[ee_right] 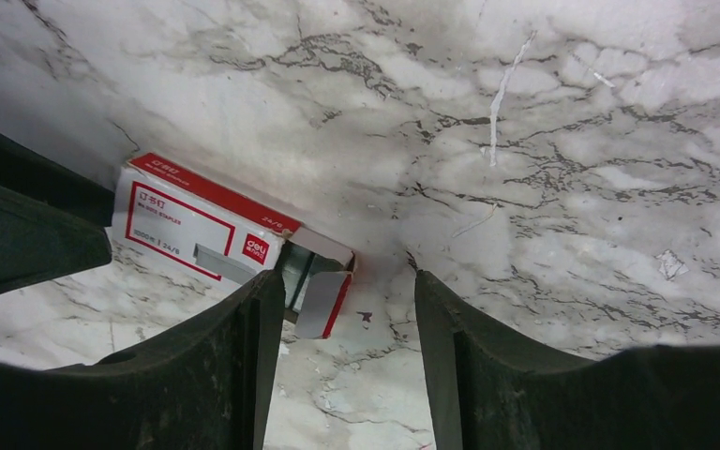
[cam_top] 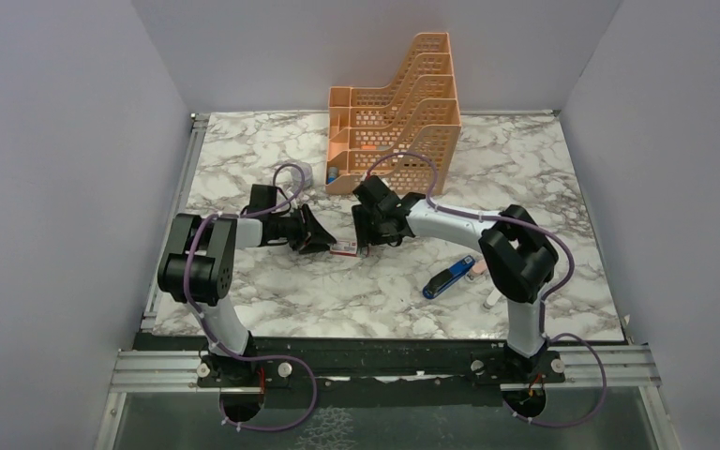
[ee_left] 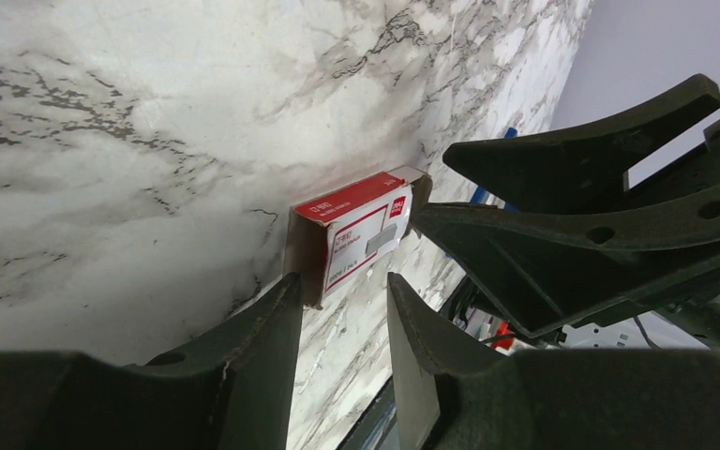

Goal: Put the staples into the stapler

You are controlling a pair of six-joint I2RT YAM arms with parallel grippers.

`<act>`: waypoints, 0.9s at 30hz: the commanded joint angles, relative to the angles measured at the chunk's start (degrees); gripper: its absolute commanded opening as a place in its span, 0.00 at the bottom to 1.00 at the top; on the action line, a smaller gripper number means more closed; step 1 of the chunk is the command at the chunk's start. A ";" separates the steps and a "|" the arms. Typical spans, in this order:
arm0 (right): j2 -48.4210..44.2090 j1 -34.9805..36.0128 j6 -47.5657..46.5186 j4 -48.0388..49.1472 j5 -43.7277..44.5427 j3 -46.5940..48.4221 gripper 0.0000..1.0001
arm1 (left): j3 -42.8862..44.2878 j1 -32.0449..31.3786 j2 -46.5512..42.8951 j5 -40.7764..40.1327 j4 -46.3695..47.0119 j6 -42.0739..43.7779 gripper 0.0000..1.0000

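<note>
The red-and-white staples box [cam_top: 344, 249] lies on the marble table [cam_top: 525, 159] between my two grippers. In the right wrist view the box [ee_right: 197, 230] has its end flap open, and the dark staple tray [ee_right: 302, 270] shows inside. My right gripper [ee_right: 345, 286] is open, with its left finger beside that open end. My left gripper [ee_left: 342, 295] is open at the box's [ee_left: 356, 234] other end, its left finger at the box corner. The right gripper's fingers [ee_left: 572, 239] reach in from the far side. The blue stapler [cam_top: 449, 277] lies apart, to the right of both grippers.
An orange file rack [cam_top: 403, 112] stands at the back centre. A small pink block [cam_top: 479, 270] and a white oblong piece [cam_top: 493, 301] lie by the stapler. A small pale object [cam_top: 305, 175] sits behind the left arm. Side walls close in the table.
</note>
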 commanded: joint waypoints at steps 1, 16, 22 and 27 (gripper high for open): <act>2.27 1.04 -0.65 -4.27 0.14 2.27 0.58 | 0.30 0.24 1.26 -1.03 0.27 0.89 0.39; 0.35 1.00 1.70 -6.47 5.71 1.49 0.26 | 0.43 0.17 1.87 -0.91 1.19 0.46 0.36; -0.13 0.99 1.93 -5.03 4.08 0.98 0.23 | 0.35 0.16 2.41 -0.15 1.83 0.12 0.36; -2.19 1.05 2.15 -4.78 4.94 0.96 0.28 | 0.32 0.03 2.50 0.27 2.18 0.01 0.36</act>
